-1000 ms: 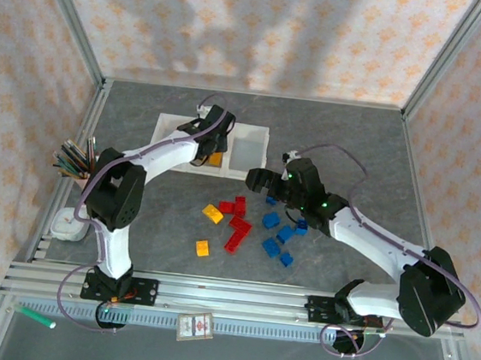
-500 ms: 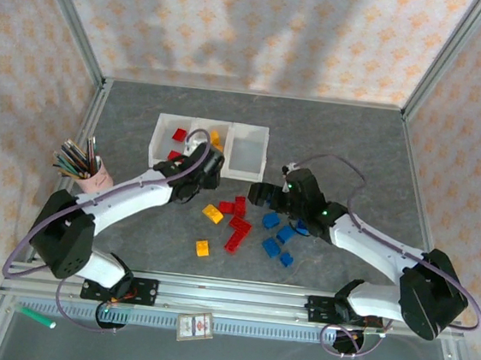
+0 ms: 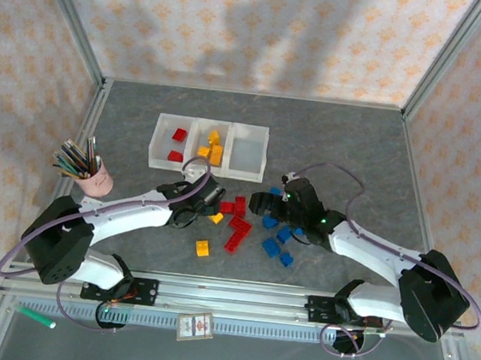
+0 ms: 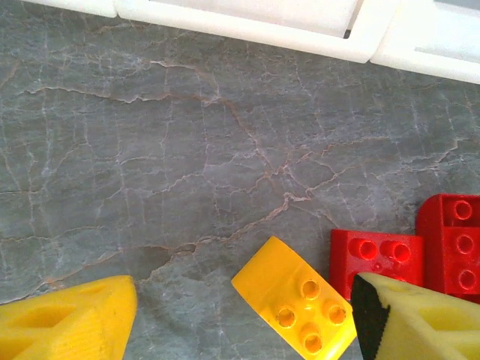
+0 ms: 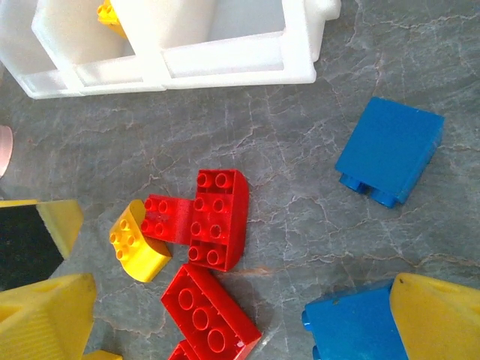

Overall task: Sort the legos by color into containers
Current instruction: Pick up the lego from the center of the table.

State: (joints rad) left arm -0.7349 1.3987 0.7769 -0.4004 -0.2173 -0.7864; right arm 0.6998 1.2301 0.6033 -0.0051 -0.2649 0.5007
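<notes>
Grey marbled table [image 3: 356,141]: free room at rear and right, frame posts and patterned walls close around, pink cup [image 3: 94,183] near the left edge. The containers [image 3: 247,155] sit rear-centre; the legos [image 3: 238,223] lie loose just in front, some red in the left bin, yellow in the middle. Left gripper [image 4: 241,300] is spread around a yellow brick [image 4: 292,307], apparently not touching; right gripper [image 3: 257,201] is spread wide above red and blue ones.

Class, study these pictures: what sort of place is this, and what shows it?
Probably a robotics lab test cell: a left arm and right arm bolted to a metal rail, an aluminium frame with patterned walls, and toy bricks beside a sorting tray.
</notes>
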